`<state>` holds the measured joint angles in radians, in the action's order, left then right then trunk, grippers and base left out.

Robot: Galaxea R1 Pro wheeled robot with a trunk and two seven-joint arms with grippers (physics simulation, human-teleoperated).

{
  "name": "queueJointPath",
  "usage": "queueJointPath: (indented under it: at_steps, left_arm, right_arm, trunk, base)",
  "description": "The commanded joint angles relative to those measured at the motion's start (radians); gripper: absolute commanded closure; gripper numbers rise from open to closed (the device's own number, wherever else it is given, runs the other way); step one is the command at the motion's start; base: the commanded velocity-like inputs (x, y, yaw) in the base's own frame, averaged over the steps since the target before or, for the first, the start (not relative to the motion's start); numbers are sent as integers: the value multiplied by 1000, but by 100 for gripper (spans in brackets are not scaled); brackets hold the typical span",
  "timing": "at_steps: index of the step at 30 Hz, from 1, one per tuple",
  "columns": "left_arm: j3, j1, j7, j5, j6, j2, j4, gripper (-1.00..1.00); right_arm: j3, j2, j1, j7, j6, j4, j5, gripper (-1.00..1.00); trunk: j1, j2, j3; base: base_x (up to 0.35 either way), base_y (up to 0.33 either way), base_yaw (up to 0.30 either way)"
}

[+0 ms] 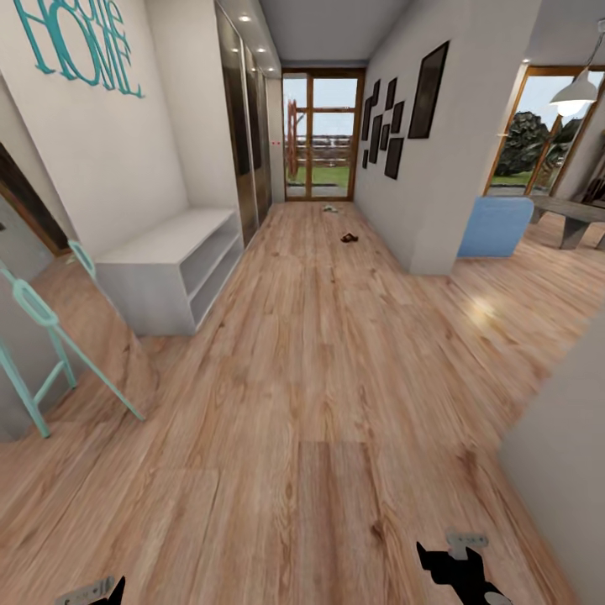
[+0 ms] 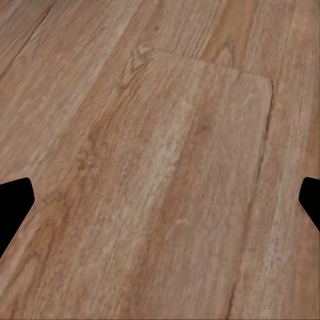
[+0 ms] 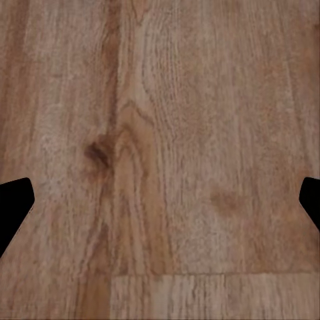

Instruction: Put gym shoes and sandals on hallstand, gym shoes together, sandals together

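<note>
I am far back in the corridor, and the rack point(image 1: 172, 269) is my landmark: it stands against the wall with the big blue letters point(image 1: 80, 42), and its bench top and two shelves have no shoes on them that I can see. Well past the rack, toward the glass door point(image 1: 322, 134), a small brown thing lies on the floor point(image 1: 336, 378); I think it is a sandal point(image 1: 349, 239). Farther on, near the door, is a pale speck that may be a gym shoe point(image 1: 330, 208), but it is too small to tell. I cannot find the other two shoes from here. My left gripper point(image 2: 160, 200) and right gripper point(image 3: 160, 200) both hang over bare planks with fingers wide apart, holding nothing. What could go wrong? I must drive a long way, and if I roll too fast I could bump the rack's corner or the teal chair point(image 1: 50, 336) beside it. I could also run over a shoe and push it away. And I might mix up the pairs if I grab without looking closely.
</note>
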<state>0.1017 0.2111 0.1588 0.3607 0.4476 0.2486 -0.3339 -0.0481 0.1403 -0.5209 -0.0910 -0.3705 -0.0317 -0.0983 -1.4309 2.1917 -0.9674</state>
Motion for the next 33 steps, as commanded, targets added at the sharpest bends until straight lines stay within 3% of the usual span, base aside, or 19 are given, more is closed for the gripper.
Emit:
queueJointPath:
  at_steps: [1, 19, 33]
  left_arm:
    - [2, 1, 10, 10, 1, 0, 1, -100]
    - [6, 1, 10, 12, 2, 1, -5, -100]
    - [7, 1, 10, 12, 2, 0, -3, -100]
  right_arm:
    - [-5, 0, -1, -6, -5, 1, -11, -100]
    - [-6, -2, -1, -2, -26, 3, -9, -100]
    - [-6, -7, -1, -1, -25, 4, -9, -100]
  trunk:
    - [0, 0, -1]
    - [0, 0, 6]
    - [0, 0, 7]
  base:
    - [338, 0, 0]
    - [338, 0, -207]
    - [338, 0, -20]
